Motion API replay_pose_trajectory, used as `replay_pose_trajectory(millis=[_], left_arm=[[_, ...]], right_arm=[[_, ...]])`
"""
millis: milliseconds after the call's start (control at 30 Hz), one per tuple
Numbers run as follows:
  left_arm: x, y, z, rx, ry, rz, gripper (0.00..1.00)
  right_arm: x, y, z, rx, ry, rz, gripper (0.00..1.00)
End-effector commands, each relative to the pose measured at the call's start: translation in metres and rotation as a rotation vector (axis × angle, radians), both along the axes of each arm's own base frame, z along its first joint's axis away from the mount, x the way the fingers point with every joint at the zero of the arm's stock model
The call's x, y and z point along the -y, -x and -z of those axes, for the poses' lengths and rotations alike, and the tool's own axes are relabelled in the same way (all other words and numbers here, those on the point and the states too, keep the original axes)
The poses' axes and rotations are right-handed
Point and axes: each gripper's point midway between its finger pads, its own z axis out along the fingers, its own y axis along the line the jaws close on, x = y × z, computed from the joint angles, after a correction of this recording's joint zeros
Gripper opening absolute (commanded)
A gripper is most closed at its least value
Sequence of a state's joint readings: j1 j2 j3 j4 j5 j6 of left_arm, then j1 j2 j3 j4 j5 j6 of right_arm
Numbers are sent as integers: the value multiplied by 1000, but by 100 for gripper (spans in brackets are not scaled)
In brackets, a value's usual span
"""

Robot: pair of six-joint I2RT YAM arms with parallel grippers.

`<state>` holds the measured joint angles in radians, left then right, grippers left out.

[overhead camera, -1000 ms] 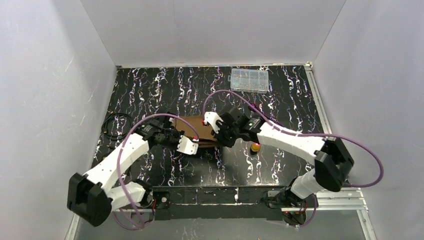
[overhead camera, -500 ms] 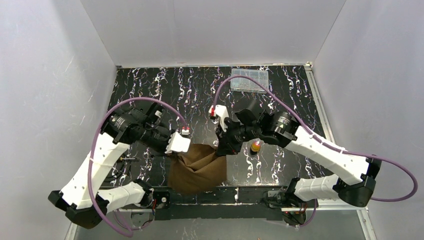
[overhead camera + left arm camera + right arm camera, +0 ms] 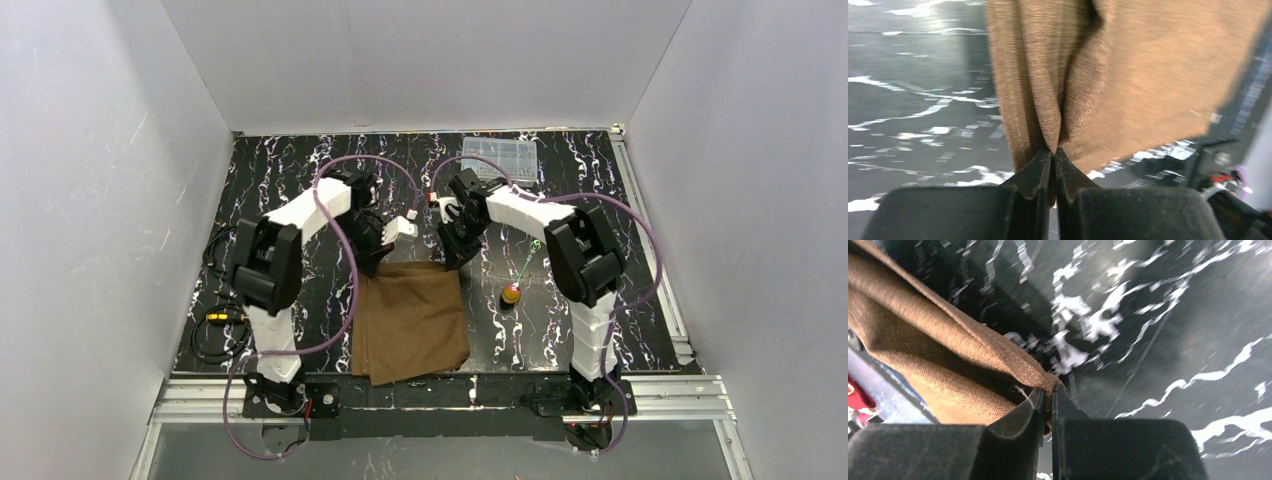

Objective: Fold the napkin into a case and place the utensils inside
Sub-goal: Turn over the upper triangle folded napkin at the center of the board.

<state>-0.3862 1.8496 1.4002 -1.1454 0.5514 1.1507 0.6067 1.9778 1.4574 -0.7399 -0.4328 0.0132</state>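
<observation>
The brown napkin (image 3: pixel 412 320) lies spread on the black marbled table, its near edge at the table's front edge. My left gripper (image 3: pixel 372 262) is shut on its far left corner, and the cloth (image 3: pixel 1108 75) bunches up at the closed tips (image 3: pixel 1053 151). My right gripper (image 3: pixel 452 258) is shut on the far right corner, with the cloth (image 3: pixel 938 340) pinched between the tips (image 3: pixel 1046 390). One utensil (image 3: pixel 519 280) with a gold-orange head and a thin shiny handle lies right of the napkin. The purple-headed utensil is not visible.
A clear plastic compartment box (image 3: pixel 495 158) sits at the back of the table. A coiled black cable (image 3: pixel 230 250) lies by the left wall, and another with orange plugs (image 3: pixel 215 328) near the front left. White walls enclose the table.
Both arms have swung from the front toward the middle of the table, carrying the napkin's corners away from the bases. The napkin went from a hanging bundle to lying spread out flat.
</observation>
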Motion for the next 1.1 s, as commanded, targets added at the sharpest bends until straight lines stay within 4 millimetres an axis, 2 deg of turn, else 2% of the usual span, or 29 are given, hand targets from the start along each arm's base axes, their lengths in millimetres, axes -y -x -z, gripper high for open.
replay_pose_trajectory(millis=[0,33,100,200,267,300,333,433,467,500,600,633,700,800,900,1067], left_arm=[[-1,-95,19,235,-90,-104,0],[-2,-114,26,283,-110,-127,0],[-7,-138,29,351,-155,-185,3],[-15,-160,25,431,-168,-259,21],[-21,-167,13,470,-177,-290,38],[-23,-169,6,482,-167,-308,53],[-23,-171,-3,493,-150,-330,60],[-27,-173,-29,509,-107,-373,64],[-29,-172,-36,512,-94,-384,71],[-28,-171,-44,511,-75,-387,73],[-22,-155,-56,457,-4,-372,71],[-19,-147,-52,428,10,-358,70],[-16,-131,-40,372,23,-325,65],[-15,-115,-19,295,19,-306,52],[-16,-114,-1,251,-1,-305,44],[-16,-125,14,244,-25,-288,41]], right_arm=[[-8,-54,-9,112,-62,26,1],[-7,-63,-7,127,-67,41,7],[-11,-73,-5,148,-88,53,16],[-13,-82,-1,167,-87,60,33],[-12,-88,-1,184,-78,70,48],[-10,-92,-3,198,-75,78,55],[-8,-96,-5,214,-71,85,59],[-2,-107,-17,275,-52,130,63],[2,-111,-21,298,-42,153,63],[5,-114,-25,315,-34,167,64],[12,-117,-36,375,-37,199,63],[10,-116,-47,403,-70,204,63],[4,-108,-55,416,-144,189,61],[-2,-96,-54,399,-206,170,58],[-6,-87,-48,363,-238,163,54],[-13,-81,-48,368,-295,169,53]])
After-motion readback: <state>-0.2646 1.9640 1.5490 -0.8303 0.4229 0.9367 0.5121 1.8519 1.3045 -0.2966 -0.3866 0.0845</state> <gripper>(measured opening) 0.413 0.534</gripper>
